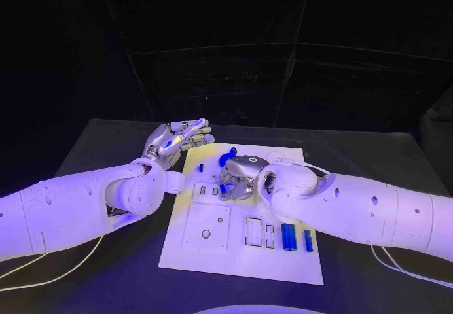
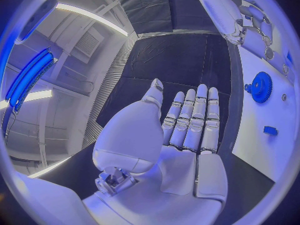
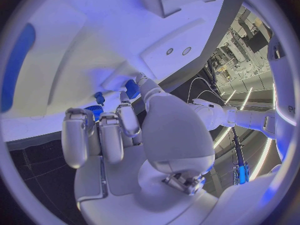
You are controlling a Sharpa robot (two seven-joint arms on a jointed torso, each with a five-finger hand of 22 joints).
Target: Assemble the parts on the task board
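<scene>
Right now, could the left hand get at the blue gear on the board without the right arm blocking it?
Probably yes. The left hand is open, off the task board's far left edge, and the blue gear lies beyond its fingertips with bare board between. The right hand works close beside the gear, so room is tight.

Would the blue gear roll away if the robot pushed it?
Probably not: the blue gear seems to lie flat on the white task board, so it would likely slide. Tipped on edge, its round shape might roll. It looks stiff, and its teeth may help fingers hold it.
</scene>
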